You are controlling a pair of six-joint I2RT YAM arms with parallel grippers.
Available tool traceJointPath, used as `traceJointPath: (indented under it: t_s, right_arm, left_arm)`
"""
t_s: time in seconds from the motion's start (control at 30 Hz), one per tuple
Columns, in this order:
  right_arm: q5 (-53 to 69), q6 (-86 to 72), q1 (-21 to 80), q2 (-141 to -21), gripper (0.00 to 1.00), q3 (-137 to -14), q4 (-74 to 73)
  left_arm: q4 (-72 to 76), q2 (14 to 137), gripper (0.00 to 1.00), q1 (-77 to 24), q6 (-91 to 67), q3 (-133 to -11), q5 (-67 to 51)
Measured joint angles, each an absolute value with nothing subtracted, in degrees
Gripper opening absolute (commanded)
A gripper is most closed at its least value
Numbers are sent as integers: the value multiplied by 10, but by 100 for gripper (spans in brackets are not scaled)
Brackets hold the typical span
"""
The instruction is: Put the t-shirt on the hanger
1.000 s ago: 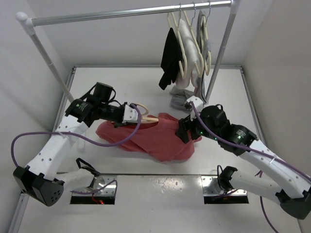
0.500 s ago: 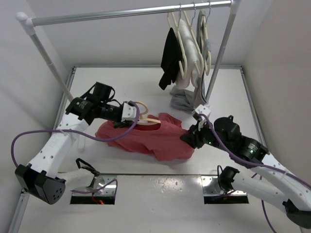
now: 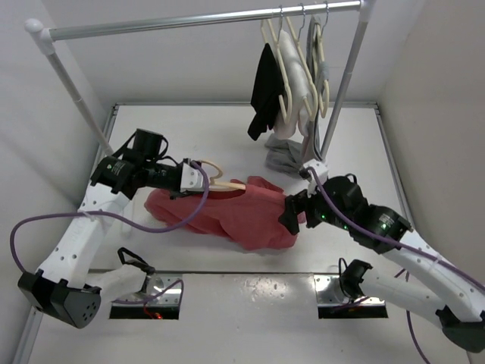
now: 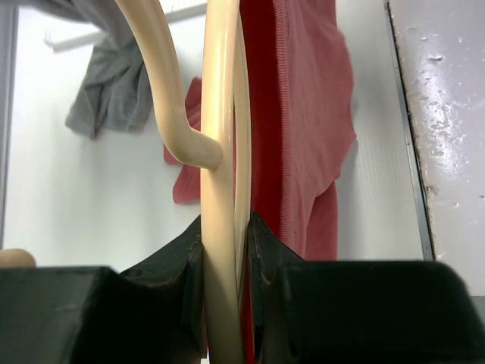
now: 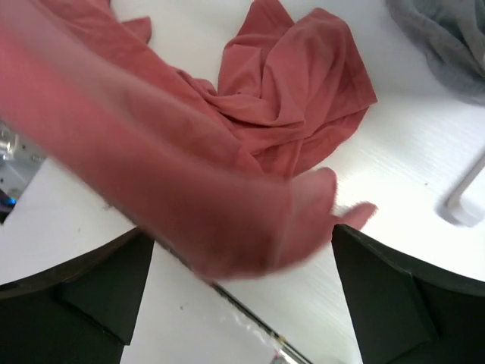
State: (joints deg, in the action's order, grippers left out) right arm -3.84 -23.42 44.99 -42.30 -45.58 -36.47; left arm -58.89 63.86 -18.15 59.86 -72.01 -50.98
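Observation:
The faded-red t-shirt (image 3: pixel 235 216) lies crumpled on the white table between the two arms. My left gripper (image 3: pixel 198 180) is shut on the peach-beige hanger (image 3: pixel 214 167) at the shirt's upper left edge. In the left wrist view the hanger (image 4: pixel 220 114) runs upright between the jaws of the left gripper (image 4: pixel 226 227), with red shirt cloth (image 4: pixel 303 114) against its right side. My right gripper (image 3: pixel 288 216) is at the shirt's right edge. In the right wrist view the right gripper (image 5: pixel 242 233) stands wide open, with blurred shirt cloth (image 5: pixel 189 189) between the fingers.
A clothes rail (image 3: pixel 189 20) spans the back, holding a black garment (image 3: pixel 265 83) and cream-white hangers (image 3: pixel 292 68). A grey garment (image 3: pixel 284 159) lies by the rail's right post and also shows in the right wrist view (image 5: pixel 439 38). The rail's foot (image 5: pixel 462 201) is close by.
My left arm has barely moved with the hanger, and the shirt stayed about where it was. My right gripper has barely moved at the shirt's right edge.

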Motion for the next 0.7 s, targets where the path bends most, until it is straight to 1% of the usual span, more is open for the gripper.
traceJointPath:
  t_s: [0.1, 0.27, 0.33, 0.43, 0.47, 0.5, 0.57, 0.6, 0.7]
  right_arm:
    - [-19, -204, 452, -488, 100, -541, -387]
    - [52, -145, 459, -606, 100, -713, -389]
    - [70, -125, 463, -631, 100, -739, -381]
    - [95, -101, 468, -652, 100, -742, -382]
    - [108, -95, 470, -660, 97, -743, -383]
    - [125, -88, 471, -672, 91, -743, -384]
    - [152, -82, 474, -691, 84, -741, -383]
    - [161, -80, 474, -696, 69, -737, -380]
    - [182, -84, 475, -700, 31, -716, -369]
  left_arm:
    - [-589, 627, 0, -196, 609, -720, -511]
    - [-588, 625, 0, -204, 615, -719, -508]
    - [-588, 625, 0, -206, 615, -719, -507]
    - [-588, 626, 0, -207, 615, -719, -506]
    - [-587, 626, 0, -207, 615, -719, -506]
    - [-585, 626, 0, -207, 613, -719, -506]
    - [-582, 628, 0, -207, 610, -719, -505]
    - [-579, 629, 0, -207, 608, -719, -506]
    - [-572, 635, 0, -207, 603, -719, -505]
